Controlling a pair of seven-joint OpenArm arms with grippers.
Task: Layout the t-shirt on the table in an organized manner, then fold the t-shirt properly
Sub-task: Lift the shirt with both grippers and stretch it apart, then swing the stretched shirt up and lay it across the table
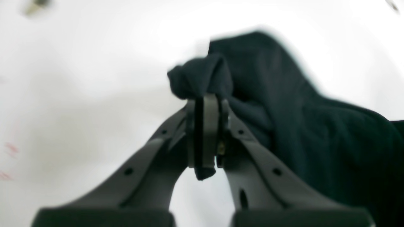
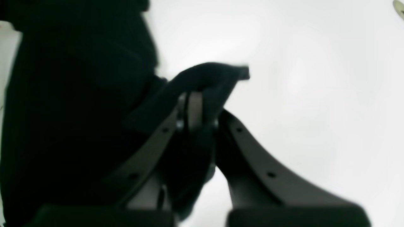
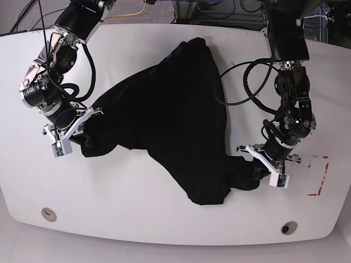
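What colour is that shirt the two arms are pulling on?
The t-shirt is plain black; no print shows right now. The base view shows it best, spread on the white table.

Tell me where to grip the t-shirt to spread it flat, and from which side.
Keep to its outer ends. The t-shirt stretches between the right gripper and left gripper, each shut on a bunched end, coming from the outside. The middle is still rumpled on the table, so pulling apart should flatten it.
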